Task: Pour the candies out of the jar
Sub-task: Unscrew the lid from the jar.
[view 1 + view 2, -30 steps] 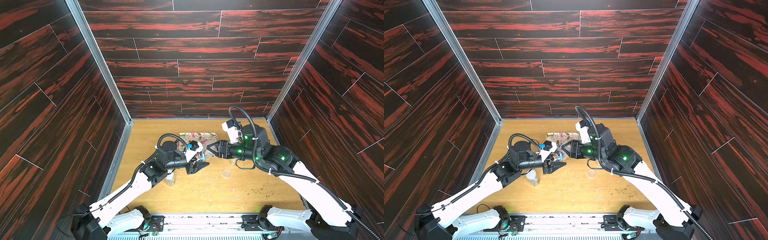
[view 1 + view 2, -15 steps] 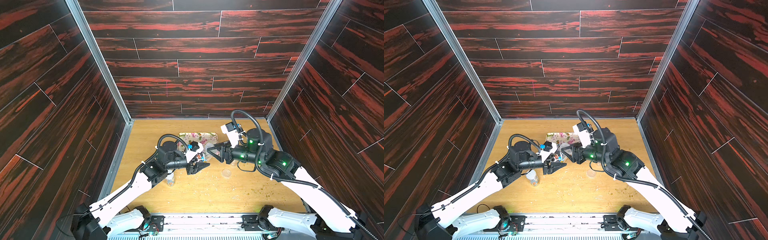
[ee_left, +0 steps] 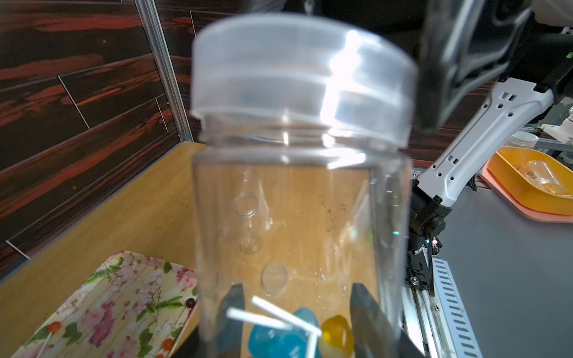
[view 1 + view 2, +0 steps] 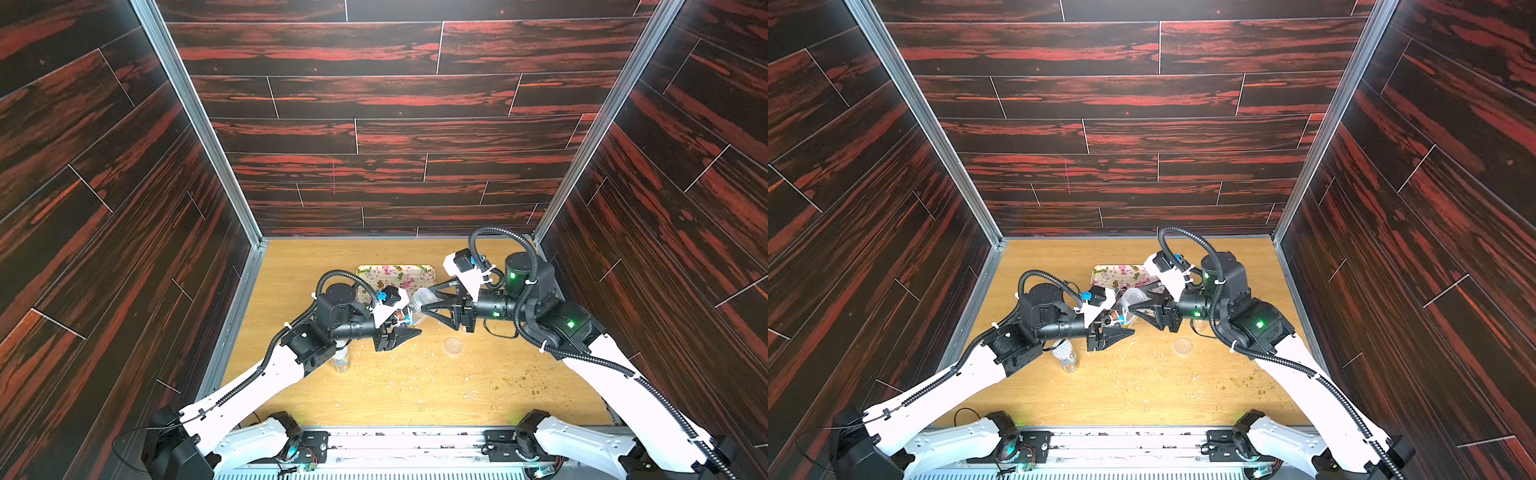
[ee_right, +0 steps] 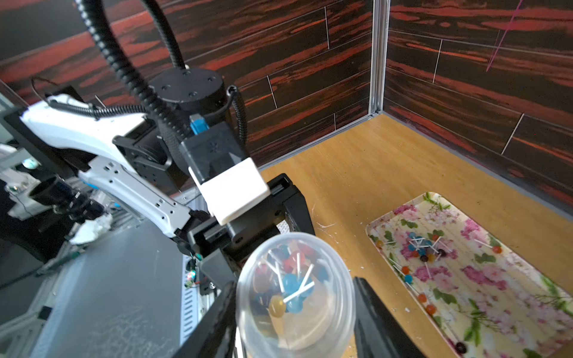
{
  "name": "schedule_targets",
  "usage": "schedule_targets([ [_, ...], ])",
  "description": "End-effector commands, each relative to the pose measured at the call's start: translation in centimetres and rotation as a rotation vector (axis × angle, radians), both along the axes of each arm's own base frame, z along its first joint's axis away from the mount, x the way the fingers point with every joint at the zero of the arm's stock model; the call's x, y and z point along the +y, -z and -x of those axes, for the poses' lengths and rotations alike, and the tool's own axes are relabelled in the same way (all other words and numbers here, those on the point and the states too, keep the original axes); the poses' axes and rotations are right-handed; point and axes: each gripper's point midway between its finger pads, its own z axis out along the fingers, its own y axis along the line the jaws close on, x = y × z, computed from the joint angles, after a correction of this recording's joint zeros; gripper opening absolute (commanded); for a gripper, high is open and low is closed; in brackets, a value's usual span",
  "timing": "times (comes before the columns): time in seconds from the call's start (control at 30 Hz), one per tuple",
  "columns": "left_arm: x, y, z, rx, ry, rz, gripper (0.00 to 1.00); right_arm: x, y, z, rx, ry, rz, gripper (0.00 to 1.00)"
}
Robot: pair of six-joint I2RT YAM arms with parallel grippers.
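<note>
Dark panels streaked with red (image 4: 374, 124) wall in a pale wooden counter (image 4: 415, 399) that is strewn with light crumbs (image 4: 415, 374). A flowered tray (image 4: 419, 270) lies at the back of the counter. Loose candies (image 5: 418, 248) are scattered on it: blue, orange and dark balls with thin white sticks.

In front of the tray, the jar (image 3: 288, 217) is held off the counter between the two arms. It is clear plastic and tilted, with its lid (image 4: 424, 296) on the neck and turned toward the right arm (image 4: 602, 357). More candies (image 3: 279, 338) sit at the jar's bottom end. The right wrist view shows blue, yellow and red ones through the lid.

The left jaws are closed on the jar's lower body, one on each side of it, as the left wrist view shows. The right jaws stand partly apart and clasp the lid between them, each against its rim.

Under the left arm (image 4: 282, 365) a small clear bottle (image 4: 341, 362) stands on the counter with coloured bits inside; any print on it is too small to read. A small clear round disc (image 4: 452, 345) lies flat on the counter, near the right arm's wrist and apart from the jar. In the left wrist view an orange bin (image 3: 511, 183) sits outside the walls with a clear cup in it.
</note>
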Motion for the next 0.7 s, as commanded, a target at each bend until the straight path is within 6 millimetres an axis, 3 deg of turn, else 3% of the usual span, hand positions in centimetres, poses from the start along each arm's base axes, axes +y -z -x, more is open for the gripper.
schedule_targets([
  [0.0,0.8,-1.8,-0.1,-0.008,-0.033,0.049,0.41,-0.7,1.0,-0.4,-0.015,0.015,0.059,0.60],
  [0.17,0.8,-1.7,-0.2,-0.006,-0.034,0.047,0.41,-0.8,0.8,-0.2,0.062,0.043,0.026,0.77],
  [0.47,0.7,-1.4,-0.3,-0.001,-0.033,0.040,0.41,-0.9,-0.8,0.3,0.111,0.062,-0.044,0.87],
  [0.57,0.7,-1.4,-0.3,-0.002,-0.034,0.040,0.41,-1.0,-1.4,0.3,0.148,0.082,-0.066,0.92],
  [0.6,0.7,-1.3,-0.3,-0.002,-0.034,0.039,0.41,-1.1,-1.6,0.1,0.169,0.101,-0.075,0.99],
  [0.67,0.7,-1.3,-0.3,-0.001,-0.035,0.038,0.41,-1.2,-1.8,0.0,0.217,0.124,-0.091,0.99],
])
